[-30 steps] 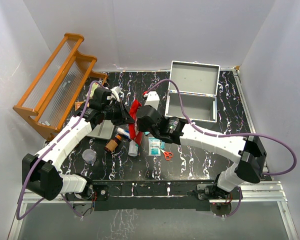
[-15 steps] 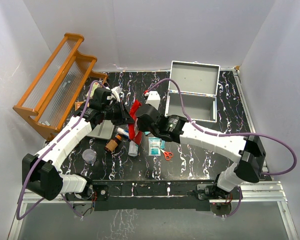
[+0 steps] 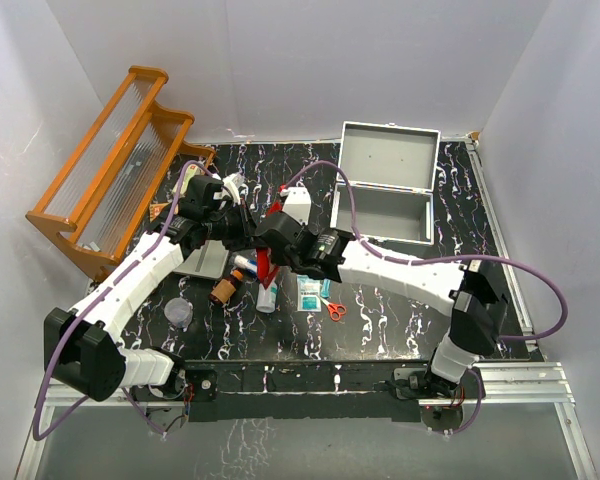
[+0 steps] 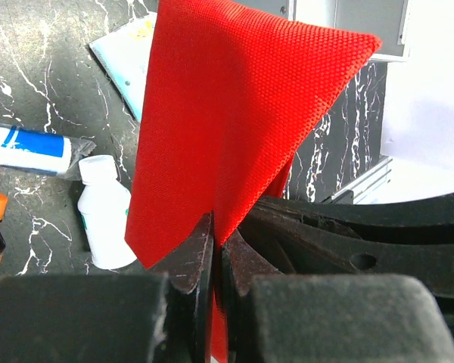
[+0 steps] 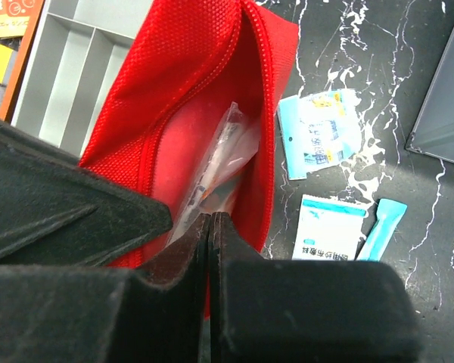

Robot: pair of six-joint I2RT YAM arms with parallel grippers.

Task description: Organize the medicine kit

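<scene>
The medicine kit (image 3: 388, 156) lies open at the far right of the bench (image 3: 410, 330); the left jaws clench the fabric of the red pouch (image 5: 204, 91). The right jaws are pinched on the clear packet (image 5: 225, 151) inside: draw it out slowly along the zip opening

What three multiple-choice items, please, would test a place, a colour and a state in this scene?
1. Where is the medicine kit? A) table's far right B) near left corner C) on the wooden rack
2. What colour is the pouch in the left tool? A) blue B) red C) green
3. The kit's lid is: A) shut B) open C) removed
1 A, top view shows it far right; 2 B, red fabric is clamped there; 3 B, lid tilts back, inside visible.
</scene>
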